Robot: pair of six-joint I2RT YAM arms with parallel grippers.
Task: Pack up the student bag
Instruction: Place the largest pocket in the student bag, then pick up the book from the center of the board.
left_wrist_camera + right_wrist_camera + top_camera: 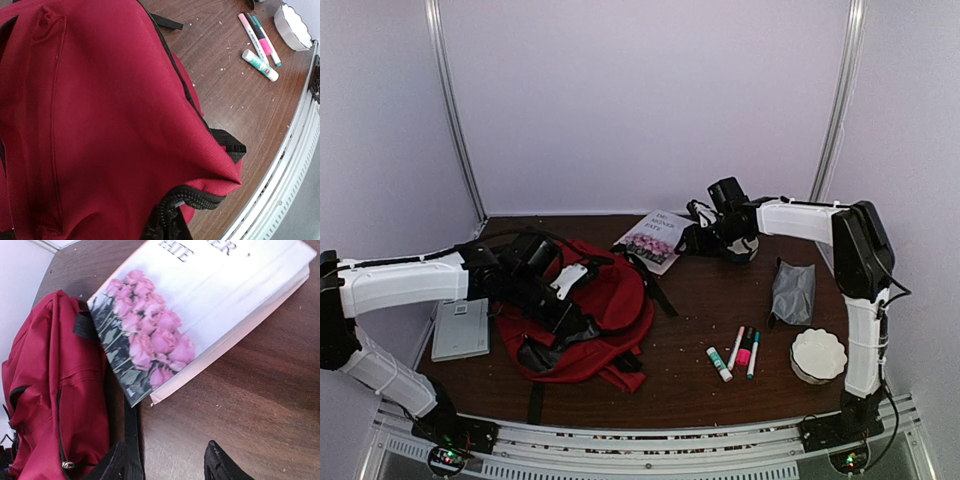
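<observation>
Student bag (605,300): laid left of centre on the table (720,400); red woven fabric, black zip, slumped shape.
Left gripper (565,305): positioned on top of the bag, clenched; a hold on the fabric cannot be told.
Right gripper (167,467): released, 2 fingertips parted, at the bag's strap, near the book (200,305).
Right wrist and top views: pink roses printed on the glossy cover.

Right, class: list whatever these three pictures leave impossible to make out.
Book title: right wrist view, cut off by the top edge; top view, too small.
Red backpack contents: no view looks inside; the left arm overhangs it in the top view.
Grey flat item: top view, far edge behind the left arm; unidentifiable.
Glue stick label: left wrist view, too small.
</observation>
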